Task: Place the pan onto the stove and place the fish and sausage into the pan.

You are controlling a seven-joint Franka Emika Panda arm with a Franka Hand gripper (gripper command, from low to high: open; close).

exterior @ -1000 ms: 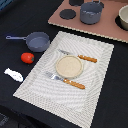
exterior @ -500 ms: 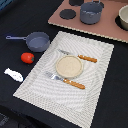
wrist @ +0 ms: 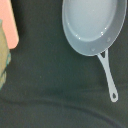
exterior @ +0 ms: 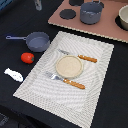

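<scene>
The grey-blue pan [exterior: 38,41] sits on the dark table by the placemat's far corner on the exterior view's left, its thin blue handle [exterior: 14,37] pointing left. The wrist view looks down on the empty pan [wrist: 92,25] and its handle [wrist: 107,75]. The red-orange sausage [exterior: 27,57] and the white fish [exterior: 13,75] lie on the table nearer than the pan. The pinkish stove [exterior: 107,30] with black burner discs [exterior: 66,14] lies at the back. A pale bit of my gripper [exterior: 37,4] shows at the top edge, apart from everything; only a fingertip shows.
A larger grey pot [exterior: 91,12] stands on the stove, and another vessel [exterior: 123,18] at its right edge. The striped placemat [exterior: 95,75] holds a beige plate [exterior: 68,66], a fork [exterior: 55,76] and orange-handled cutlery [exterior: 86,58]. A pink edge [wrist: 9,25] shows in the wrist view.
</scene>
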